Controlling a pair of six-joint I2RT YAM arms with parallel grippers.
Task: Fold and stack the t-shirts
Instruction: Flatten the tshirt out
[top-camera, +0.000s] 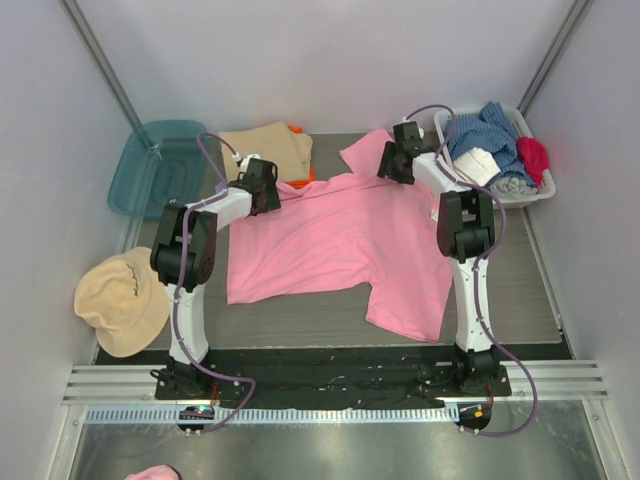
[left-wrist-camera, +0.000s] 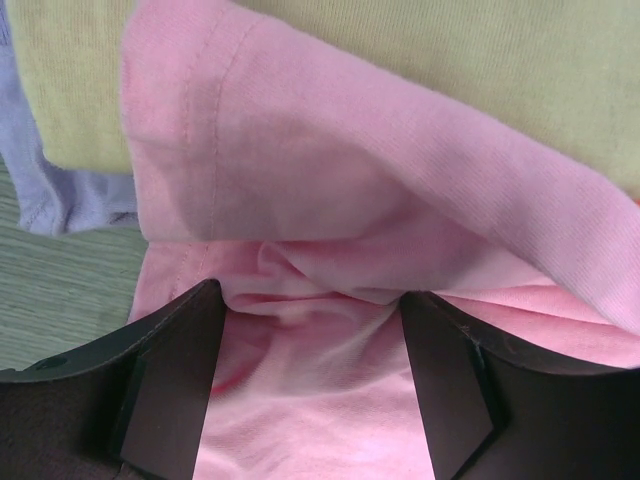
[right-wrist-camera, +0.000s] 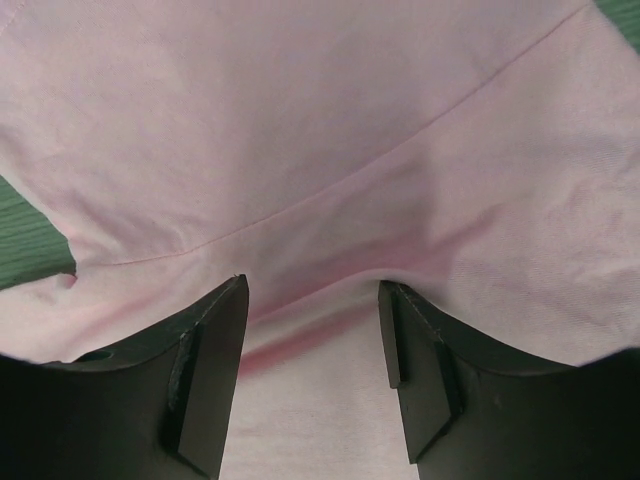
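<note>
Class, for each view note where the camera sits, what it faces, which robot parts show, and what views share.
Top external: above and behind, looking down at table; left arm, right arm show.
Left wrist: on that arm, facing pink t-shirt and tan t-shirt; left gripper's fingers show.
Right wrist: on that arm, facing pink cloth close up; right gripper's fingers show.
Shared: the pink t-shirt, in all.

The pink t-shirt (top-camera: 330, 245) lies spread at centre. The tan t-shirt (top-camera: 265, 148) sits folded at eleven o'clock, a cap (top-camera: 120, 298) at eight.

Orange t-shirt (top-camera: 306, 177) mostly hidden under tan t-shirt (top-camera: 265, 150), lilac t-shirt (left-wrist-camera: 60, 200) cropped at edge
</note>
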